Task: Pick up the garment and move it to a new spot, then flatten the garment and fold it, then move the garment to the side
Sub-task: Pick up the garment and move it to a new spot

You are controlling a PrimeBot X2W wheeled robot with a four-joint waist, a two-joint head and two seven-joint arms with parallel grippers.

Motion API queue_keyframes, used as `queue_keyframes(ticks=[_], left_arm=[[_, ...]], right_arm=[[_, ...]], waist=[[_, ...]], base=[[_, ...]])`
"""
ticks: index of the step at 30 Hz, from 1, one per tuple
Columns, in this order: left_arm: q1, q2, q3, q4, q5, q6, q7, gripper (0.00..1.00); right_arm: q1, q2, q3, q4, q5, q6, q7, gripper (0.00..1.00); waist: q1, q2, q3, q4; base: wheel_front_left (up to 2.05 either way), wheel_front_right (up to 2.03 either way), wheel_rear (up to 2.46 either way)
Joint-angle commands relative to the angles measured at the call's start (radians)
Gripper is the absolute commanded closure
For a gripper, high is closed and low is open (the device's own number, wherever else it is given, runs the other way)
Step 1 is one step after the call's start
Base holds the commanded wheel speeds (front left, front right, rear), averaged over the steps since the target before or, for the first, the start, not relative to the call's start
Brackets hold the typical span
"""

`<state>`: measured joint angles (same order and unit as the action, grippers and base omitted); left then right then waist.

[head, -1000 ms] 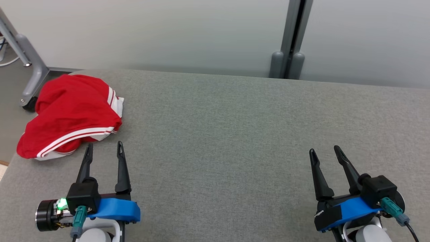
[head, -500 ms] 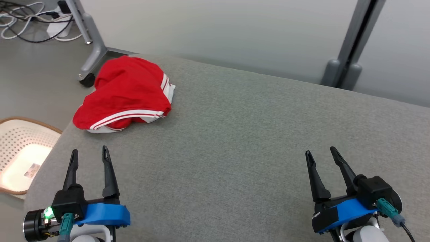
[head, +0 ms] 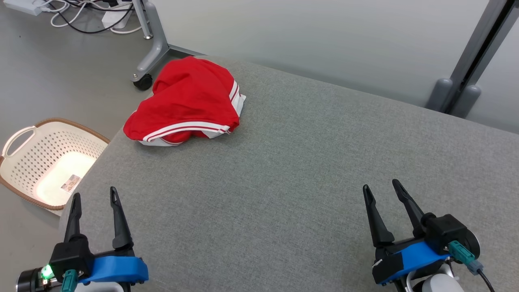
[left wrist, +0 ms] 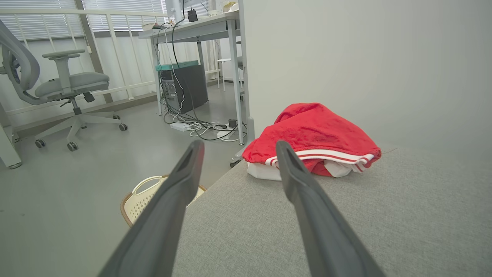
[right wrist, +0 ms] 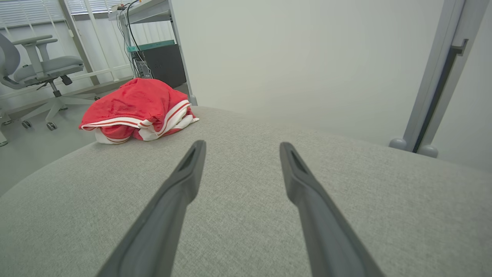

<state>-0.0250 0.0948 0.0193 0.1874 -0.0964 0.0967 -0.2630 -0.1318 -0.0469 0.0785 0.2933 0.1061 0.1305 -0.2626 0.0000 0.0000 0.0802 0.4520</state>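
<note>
A crumpled red garment (head: 188, 101) with white stripes lies in a heap on the grey padded table (head: 284, 170), at its far left corner. It also shows in the left wrist view as the garment (left wrist: 315, 134) ahead and in the right wrist view as the garment (right wrist: 134, 105) far to the left. My left gripper (head: 94, 194) hovers open over the table's near left corner, well short of the garment. My right gripper (head: 381, 185) is open at the near right, nothing between its fingers.
A cream laundry basket (head: 24, 144) with a brown rim stands on the floor left of the table. A wheeled desk leg (head: 148, 61) and cables (head: 81, 16) lie beyond the garment. An office chair (left wrist: 57, 84) stands further off. A grey post (head: 466, 65) rises behind the table's right side.
The head camera has turned left, so the garment now sits nearer the picture's middle and the basket has come into view. Both grippers stay open; the garment has not moved on the table.
</note>
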Motion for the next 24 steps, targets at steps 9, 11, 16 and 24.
queue_keyframes(ticks=[9,11,16,24], left_arm=[[-0.059,0.015,0.049,-0.033,-0.025,-0.005,-0.003,0.00],[-0.085,0.027,0.057,-0.036,-0.027,-0.013,-0.003,0.00],[-0.197,0.066,0.090,-0.032,-0.041,-0.038,-0.003,0.00],[-0.414,0.139,0.145,0.031,-0.074,-0.067,-0.003,0.00]], right_arm=[[-0.020,-0.006,-0.007,-0.010,-0.031,0.000,-0.002,0.00],[-0.032,-0.006,-0.013,-0.021,-0.043,0.000,0.001,0.00],[-0.051,-0.006,-0.032,-0.066,-0.078,0.000,0.016,0.00],[-0.086,-0.023,-0.043,-0.180,-0.114,0.000,0.045,0.00]], waist=[[0.0000,0.0000,0.043,-0.058],[0.0000,0.0000,0.062,-0.077],[0.0000,0.0000,0.125,-0.126],[0.0000,0.0000,0.248,-0.219]], base=[[0.00,0.00,0.00],[0.00,0.00,0.00],[0.00,0.00,0.00],[0.00,0.00,0.00]])
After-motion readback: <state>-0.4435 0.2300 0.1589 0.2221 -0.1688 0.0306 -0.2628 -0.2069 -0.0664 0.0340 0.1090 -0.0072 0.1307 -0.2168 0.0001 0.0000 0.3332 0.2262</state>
